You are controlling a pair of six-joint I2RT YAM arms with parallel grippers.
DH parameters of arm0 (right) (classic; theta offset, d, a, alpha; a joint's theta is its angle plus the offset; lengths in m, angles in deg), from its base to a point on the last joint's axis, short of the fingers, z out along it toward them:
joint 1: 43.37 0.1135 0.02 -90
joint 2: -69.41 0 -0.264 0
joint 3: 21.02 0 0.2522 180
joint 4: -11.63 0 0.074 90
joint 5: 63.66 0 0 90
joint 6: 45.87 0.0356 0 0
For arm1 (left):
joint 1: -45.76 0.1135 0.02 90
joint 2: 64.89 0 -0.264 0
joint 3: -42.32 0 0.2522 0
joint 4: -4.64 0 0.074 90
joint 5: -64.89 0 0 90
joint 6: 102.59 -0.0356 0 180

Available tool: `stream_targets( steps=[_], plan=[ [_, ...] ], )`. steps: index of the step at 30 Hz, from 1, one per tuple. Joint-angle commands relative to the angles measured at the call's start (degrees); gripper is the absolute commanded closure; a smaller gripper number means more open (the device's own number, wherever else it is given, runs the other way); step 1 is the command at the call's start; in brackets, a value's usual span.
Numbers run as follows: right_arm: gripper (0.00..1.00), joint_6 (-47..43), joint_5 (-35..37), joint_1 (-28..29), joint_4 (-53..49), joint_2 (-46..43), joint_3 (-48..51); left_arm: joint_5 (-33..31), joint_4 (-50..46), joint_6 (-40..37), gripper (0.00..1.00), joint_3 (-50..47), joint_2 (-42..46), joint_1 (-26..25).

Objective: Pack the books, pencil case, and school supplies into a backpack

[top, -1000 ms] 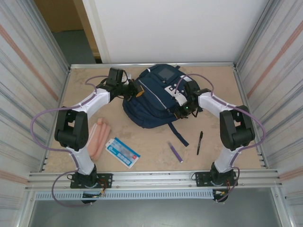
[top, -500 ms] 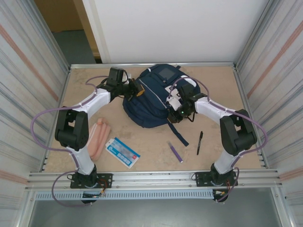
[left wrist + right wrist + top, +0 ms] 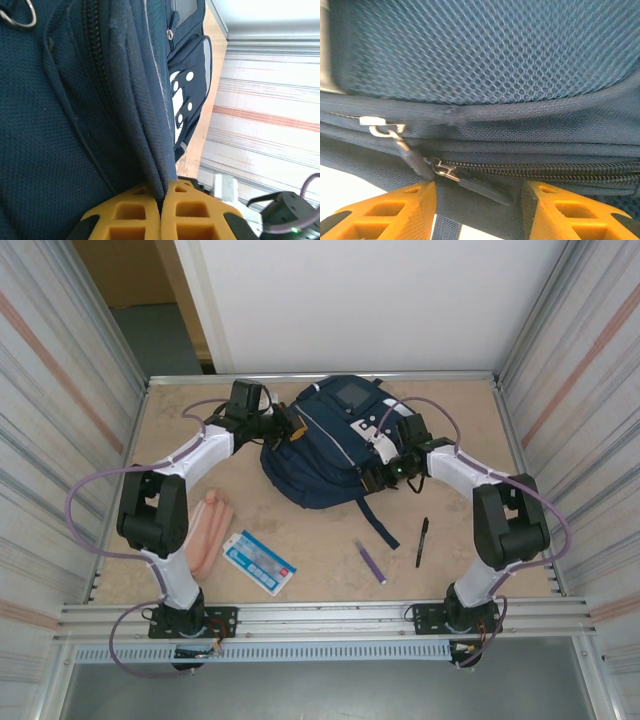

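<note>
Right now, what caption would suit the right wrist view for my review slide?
Right gripper, jaws open, poised either side of a dark zipper pull on the navy backpack.

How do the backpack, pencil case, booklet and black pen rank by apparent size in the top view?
1. backpack, clearly largest
2. pencil case, then booklet: close, case looks longer
3. black pen, smallest

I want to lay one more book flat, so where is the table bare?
Bare: the table between the booklet and the purple pen, nearer than the backpack. Crowded: the left side, where pencil case and booklet lie close together, and by the black pen.
</note>
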Motion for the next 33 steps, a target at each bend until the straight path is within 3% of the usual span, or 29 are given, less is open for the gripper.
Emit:
stream_targets(
  steps=[1, 6, 10, 14, 18, 23, 33],
  plan=[
    [0.52, -0.5, -0.2, 1.0, -2.0, 3.2, -3.0, 3.7, 5.8, 1.8, 1.00, 0.7, 1.0, -0.7],
    [0.57, -1.4, -1.7, 1.6, -4.9, 5.0, -4.9, 3.8, 6.1, 2.1, 1.00, 0.2, 1.0, -0.7],
    [0.80, -1.1, -3.1, 1.6, -4.2, 3.7, -3.7, 3.6, 5.1, 1.4, 1.00, 0.8, 1.0, -0.7],
    [0.86, 0.0, -2.4, 2.2, -4.9, 1.8, -3.5, 2.9, 6.3, 2.2, 1.00, 0.0, 0.9, -0.7],
    [0.95, 2.9, 3.2, 4.9, -5.9, -0.7, -1.8, 2.0, 6.1, 2.0, 1.00, -0.3, 0.7, -0.7],
    [0.95, 6.3, 2.6, 8.7, -4.8, -2.0, 1.0, 1.5, 6.8, 2.9, 1.00, -0.9, -0.1, -0.7],
    [0.93, 14.2, -4.5, 13.9, 0.6, -0.4, -2.8, -1.0, 9.1, 4.2, 1.00, -3.9, -0.2, -2.1]
  ],
)
